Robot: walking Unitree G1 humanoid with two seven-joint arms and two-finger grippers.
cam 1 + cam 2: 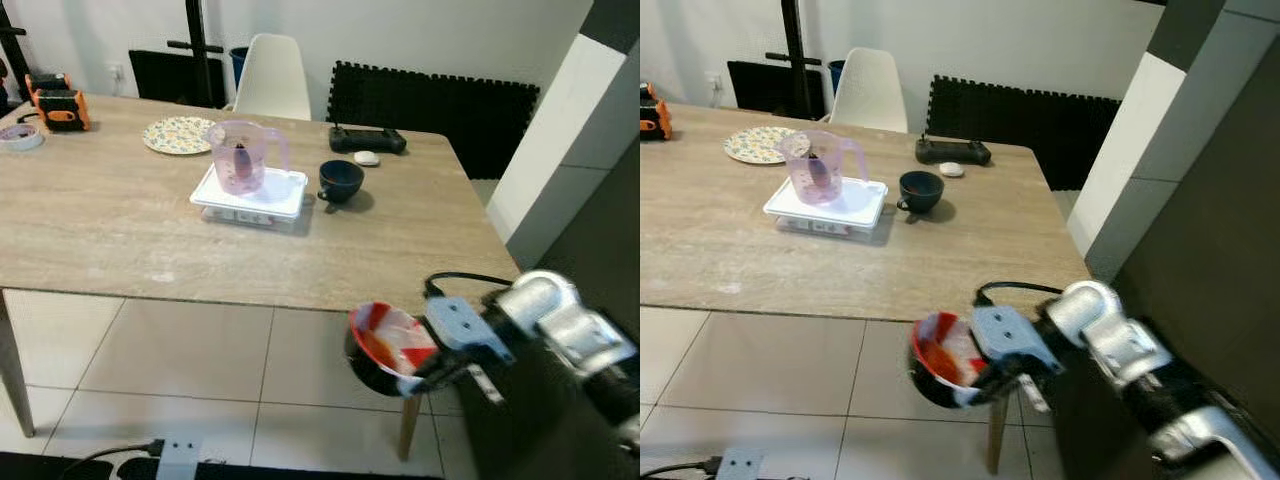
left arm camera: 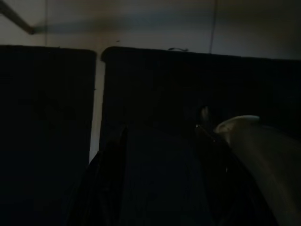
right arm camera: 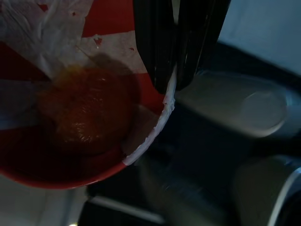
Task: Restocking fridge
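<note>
A tiled floor (image 1: 180,370) lies beneath a light wood-grain surface (image 1: 120,230), behind which stand a white chair (image 1: 272,78) and a black foam mat (image 1: 440,110) propped against the wall. On the surface, a white lidded container (image 1: 252,197) carries a translucent pink measuring jug (image 1: 240,155); a dark blue cup (image 1: 340,181) stands just beside the container. Farther back lie a patterned plate (image 1: 178,134), a black controller (image 1: 367,139) with a small white object (image 1: 366,158) near it, and an orange-and-black device (image 1: 58,106) at the far left corner with a roll of tape (image 1: 20,137) beside it.

The right claw (image 1: 437,368), on its silver arm (image 1: 560,325), is held off the near right edge of the surface, above the floor. Its two black fingers (image 3: 162,42) are closed narrowly on the rim of a red-and-white bowl (image 1: 385,345), one finger inside and one outside. The bowl is lined with crumpled plastic wrap and contains an orange-brown lump of food (image 3: 87,110).

The left claw (image 2: 160,155) appears in near darkness; its fingers stand apart with nothing visible between them.
</note>
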